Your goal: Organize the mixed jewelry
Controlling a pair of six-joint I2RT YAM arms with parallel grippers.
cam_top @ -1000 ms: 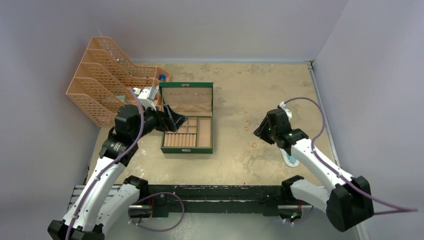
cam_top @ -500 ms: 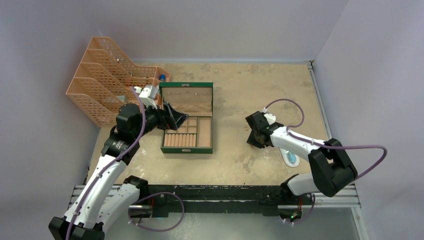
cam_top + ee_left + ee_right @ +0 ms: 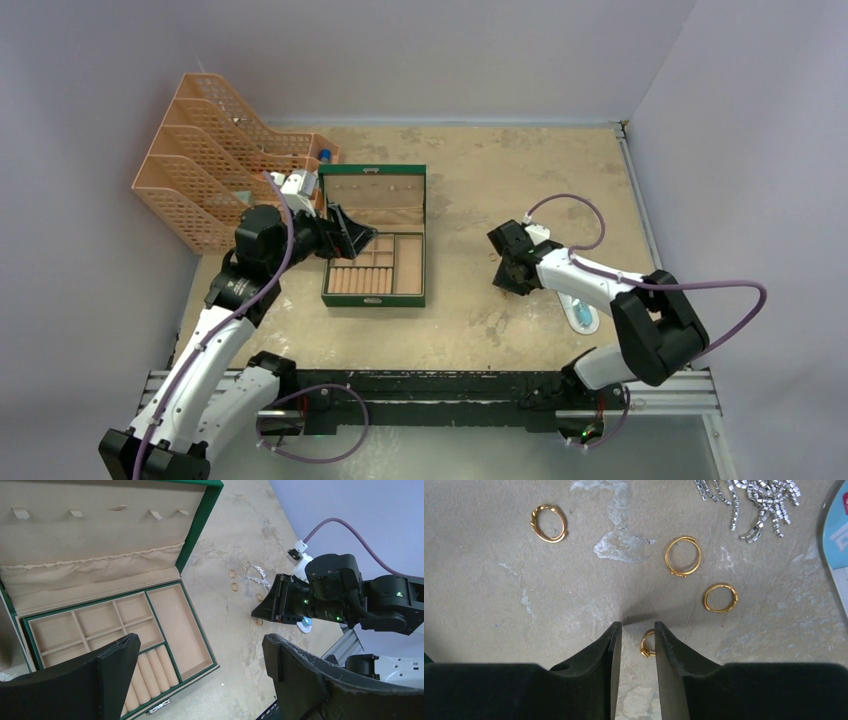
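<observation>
The mixed jewelry lies on the tan tabletop. In the right wrist view there are several gold rings point(image 3: 683, 556) and a silvery chain tangle point(image 3: 754, 500) at the top right. My right gripper point(image 3: 638, 627) is low over them, jaws open a narrow way. One small ring point(image 3: 647, 644) sits between them against the right finger, which partly hides it. From above, the right gripper point(image 3: 505, 272) is to the right of the green box point(image 3: 373, 298). My left gripper point(image 3: 200, 642) hangs wide open and empty above the box's left side.
An orange mesh file rack point(image 3: 215, 150) stands at the back left, close to the left arm. A light-blue oval packet point(image 3: 582, 316) lies under the right forearm, and its edge shows as the packet point(image 3: 836, 530) beside the chain. The box lid point(image 3: 197, 535) stands open.
The right arm swung left and dropped onto the ring cluster, and its jaws narrowed around one ring. The left arm barely moved and stayed wide open.
</observation>
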